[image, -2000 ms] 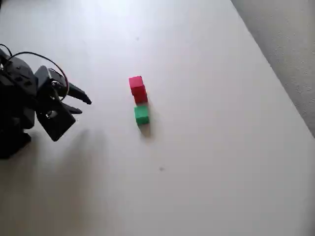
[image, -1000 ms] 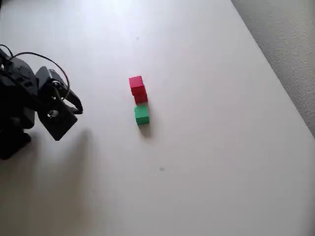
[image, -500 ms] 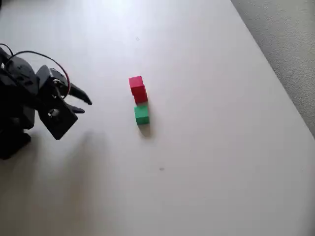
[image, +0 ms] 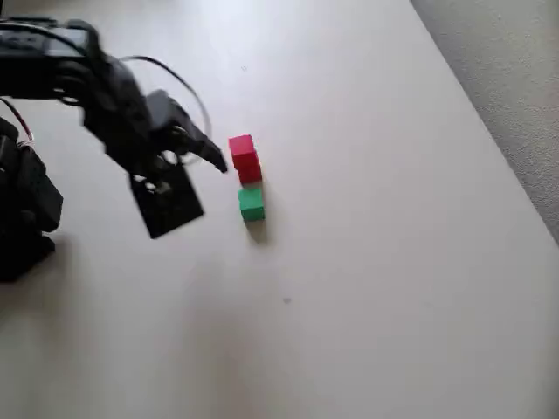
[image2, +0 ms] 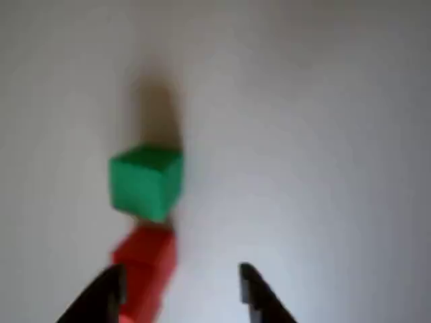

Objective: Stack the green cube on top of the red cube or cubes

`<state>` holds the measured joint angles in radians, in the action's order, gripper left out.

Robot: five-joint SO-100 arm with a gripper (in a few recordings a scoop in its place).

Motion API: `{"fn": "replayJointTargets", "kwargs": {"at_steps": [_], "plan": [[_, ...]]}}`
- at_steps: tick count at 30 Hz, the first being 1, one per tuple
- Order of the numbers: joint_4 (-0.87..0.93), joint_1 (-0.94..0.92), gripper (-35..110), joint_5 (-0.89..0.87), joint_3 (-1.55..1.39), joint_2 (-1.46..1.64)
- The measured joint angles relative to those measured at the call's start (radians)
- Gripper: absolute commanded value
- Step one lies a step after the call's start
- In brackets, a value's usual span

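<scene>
Reaching out from the left side of the overhead view, the black arm (image: 105, 105) carries its claw (image: 214, 159) above the pale surface (image: 376, 262), the dark tips ending just at 9 o'clock of the red cubes (image: 245, 158); the arm is blurred in that view, so the exact height of the tips cannot be told; the red cubes sit together, one pinkish-red and one darker red face showing, though whether they lie side by side or stacked cannot be told from above; the green cube (image: 251, 203) sits on the surface right at 6 o'clock of the red ones, touching them or nearly so, with a soft shadow beyond it toward 6 o'clock; in the wrist view the claw (image2: 182, 286) shows two dark fingertips (image2: 252, 286) held apart with bare surface between them, gripping nothing; the red cubes (image2: 145, 272) lie at the lower left beside the left tip, partly behind it, and the green cube (image2: 145, 182) sits just at 12 o'clock of them, its shadow stretching on toward 12 o'clock; a strip of grey textured floor (image: 507, 96) runs along the right edge of the overhead view.
</scene>
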<state>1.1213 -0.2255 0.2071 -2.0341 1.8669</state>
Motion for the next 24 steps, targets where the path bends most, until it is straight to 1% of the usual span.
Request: {"fn": "replayJointTargets", "kwargs": {"at_steps": [7,11,24], "plan": [[-0.014,-0.020,21,-0.003,0.173,-0.278],[-0.017,-0.020,21,-0.003,0.249,-0.353],[0.008,-0.031,21,-0.002,0.328,-0.407]]}}
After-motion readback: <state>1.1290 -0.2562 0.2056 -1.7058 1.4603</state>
